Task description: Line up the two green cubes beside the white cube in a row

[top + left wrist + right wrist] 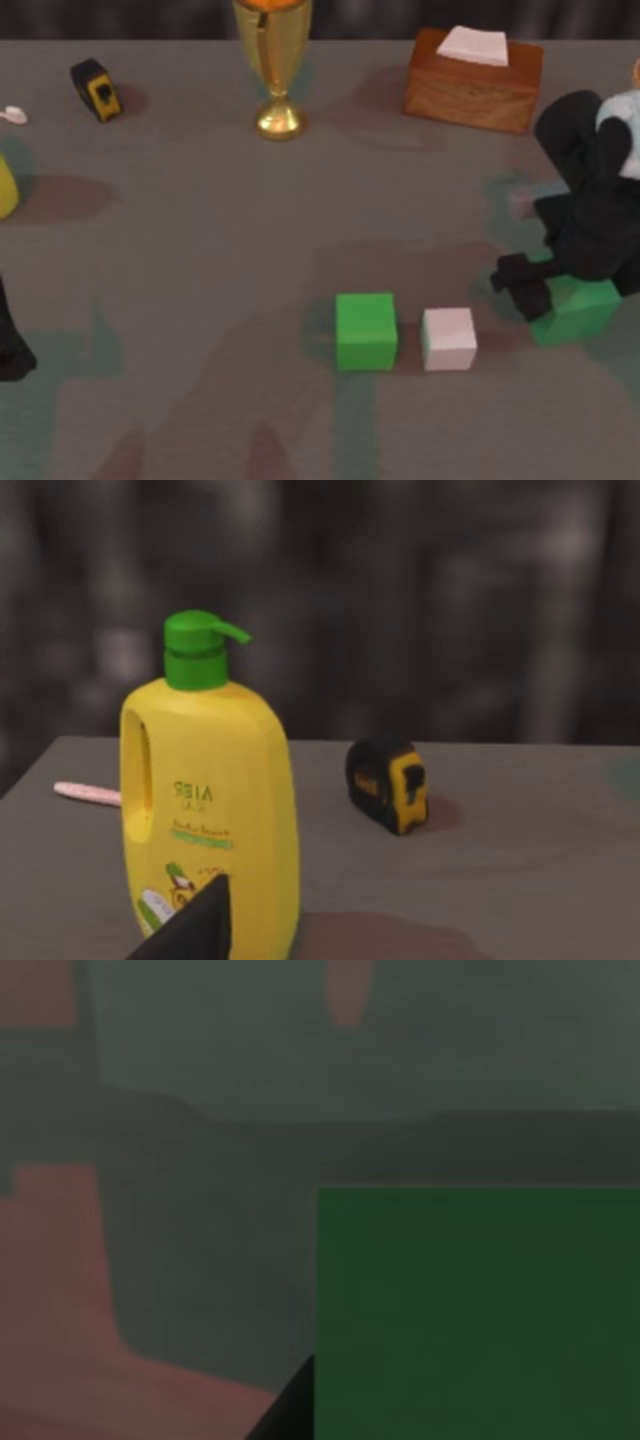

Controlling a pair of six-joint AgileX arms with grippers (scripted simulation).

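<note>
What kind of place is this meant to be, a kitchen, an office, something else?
Probably no real room: it looks like a rendered test table strewn with unrelated things, a gold trophy, a wooden tissue box, a yellow pump bottle and a tape measure, with coloured cubes for sorting.

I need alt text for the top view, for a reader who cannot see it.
The right gripper sits over the emerald-green cube at the table's right, beside a white cube and a lime-green cube already placed side by side. Behind stand a gold trophy, a tissue box and a tape measure.
</note>
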